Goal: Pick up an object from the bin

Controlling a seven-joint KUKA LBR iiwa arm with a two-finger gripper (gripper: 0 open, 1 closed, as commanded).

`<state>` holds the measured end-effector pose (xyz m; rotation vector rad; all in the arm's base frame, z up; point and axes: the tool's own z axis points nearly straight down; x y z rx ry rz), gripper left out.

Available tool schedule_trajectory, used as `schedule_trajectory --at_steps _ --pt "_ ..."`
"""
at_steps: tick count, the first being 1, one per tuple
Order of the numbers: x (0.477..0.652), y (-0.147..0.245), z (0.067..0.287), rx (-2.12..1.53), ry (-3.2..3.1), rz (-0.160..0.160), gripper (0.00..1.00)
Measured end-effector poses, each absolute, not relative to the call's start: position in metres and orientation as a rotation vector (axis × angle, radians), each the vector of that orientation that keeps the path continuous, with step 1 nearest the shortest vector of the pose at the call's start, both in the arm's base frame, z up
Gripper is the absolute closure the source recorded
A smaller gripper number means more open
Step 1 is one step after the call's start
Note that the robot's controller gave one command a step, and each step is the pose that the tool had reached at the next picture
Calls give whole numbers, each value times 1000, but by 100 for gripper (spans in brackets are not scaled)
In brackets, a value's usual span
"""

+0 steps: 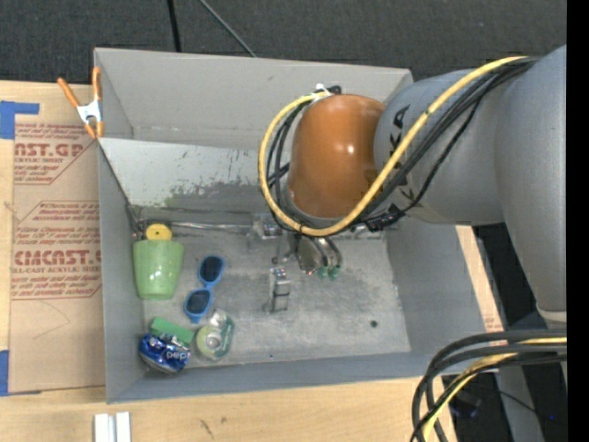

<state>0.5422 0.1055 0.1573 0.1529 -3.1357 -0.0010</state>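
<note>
Camera view: grey bin (pixel 230 90) holds green cup (pixel 156 267), blue toy (pixel 204 285) at left; gripper (pixel 301 284) mid-bin, jaws apart, empty

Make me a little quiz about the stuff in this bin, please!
1. True or false: the green cup lies at the left side of the bin, as the camera sees it.
2. What colour are the sunglasses next to that cup? A) red B) blue C) black
3. Fill in the gap: the gripper is over the bare ____ of the bin floor, away from the toys.

Key: 1 true. 2 B. 3 middle.
</note>
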Motion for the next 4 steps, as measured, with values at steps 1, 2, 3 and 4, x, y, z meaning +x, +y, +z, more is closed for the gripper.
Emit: schedule_trajectory --at_steps 1,2,3,4 --pt "535 166 67 972 -2984 -4 0" --pt "537 165 70 967 -2990 -4 100" --pt "539 160 184 974 -2998 0 100" --pt "510 178 237 1004 -2985 -2 100"
